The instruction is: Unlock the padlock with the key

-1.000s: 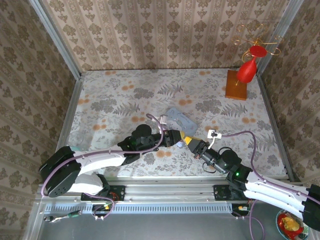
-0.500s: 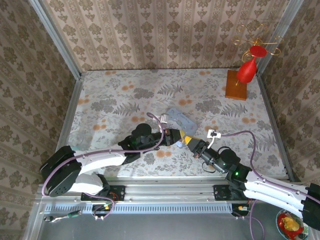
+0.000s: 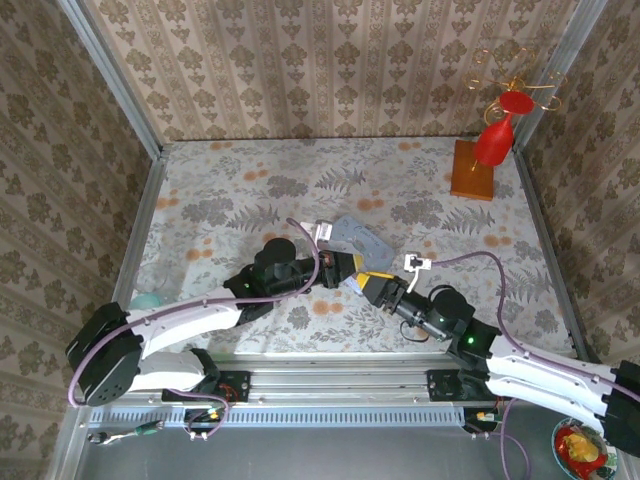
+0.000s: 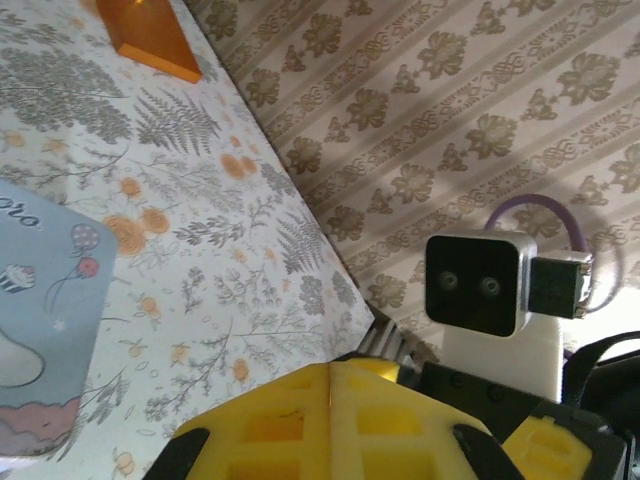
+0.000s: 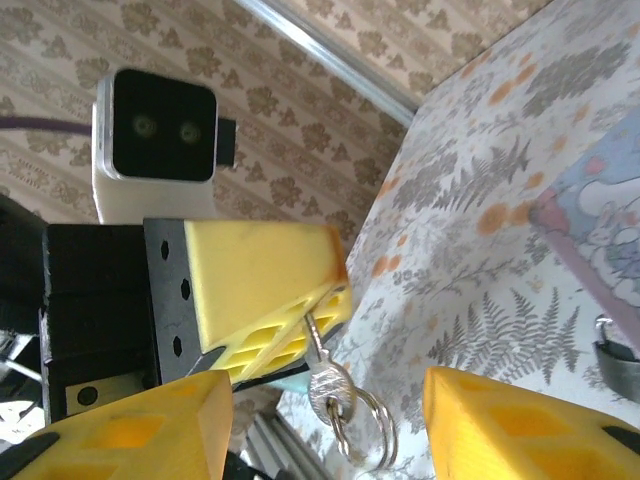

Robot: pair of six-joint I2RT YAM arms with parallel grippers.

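**Top external.** The table (image 3: 215,205) carries a pale cloth printed with grey ferns and orange flowers. Beige patterned wallpaper (image 3: 330,60) closes three sides, and a metal rail (image 3: 330,362) runs along the near edge. An orange wooden block (image 3: 472,172) sits at the upper right with a gold rack standing on it and a red goblet hanging upside down from the rack. A pale blue tin (image 3: 362,238) lies flat just above frame centre. The left gripper (image 3: 345,270) and right gripper (image 3: 374,286) meet tip to tip just below the tin. I cannot tell the jaw positions from this view.

**Left wrist.** Its own yellow fingers (image 4: 290,430) sit at bottom centre, pressed together along a seam. The tin (image 4: 40,300) is at the left edge on the cloth and the orange block (image 4: 150,35) at the upper left. The right arm's wrist camera (image 4: 475,285) shows at right, against the wallpaper.

**Right wrist.** Its own fingers (image 5: 120,425) sit in the two bottom corners, well apart and gripping nothing. The left gripper (image 5: 335,290) is at centre left, clamped on the blade of the key (image 5: 323,385). The key hangs down with its key ring (image 5: 368,428). The padlock (image 5: 615,358) is at the right edge, cut off by the frame. It has a dark body and a silvery part, and lies just beside the tin's rim (image 5: 585,270); I cannot tell whether they touch.
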